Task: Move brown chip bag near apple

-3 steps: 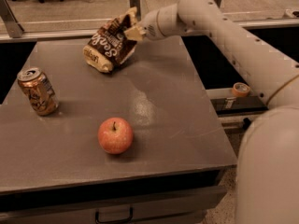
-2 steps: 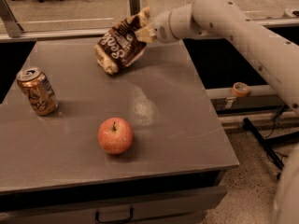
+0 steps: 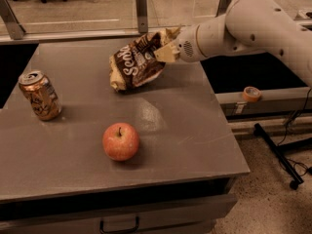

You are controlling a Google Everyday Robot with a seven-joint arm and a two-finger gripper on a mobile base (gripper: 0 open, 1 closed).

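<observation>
The brown chip bag (image 3: 136, 61) is dark brown with cream edges and white script. It hangs tilted above the back middle of the grey table (image 3: 195, 130), lifted off the surface. My gripper (image 3: 165, 48) is shut on the bag's upper right corner, with the white arm reaching in from the right. The apple (image 3: 120, 141) is red-pink with a short stem and sits on the table in front of the bag, a good hand's width nearer to the camera.
An orange-brown drink can (image 3: 40, 95) stands at the table's left side. A roll of orange tape (image 3: 251, 93) lies on a ledge to the right. A glass railing with metal posts (image 3: 141, 9) runs behind the table. A drawer handle (image 3: 119, 224) shows below the front edge.
The gripper has carried the chip bag forward and to the right, toward the apple. The apple and the can have not moved.
</observation>
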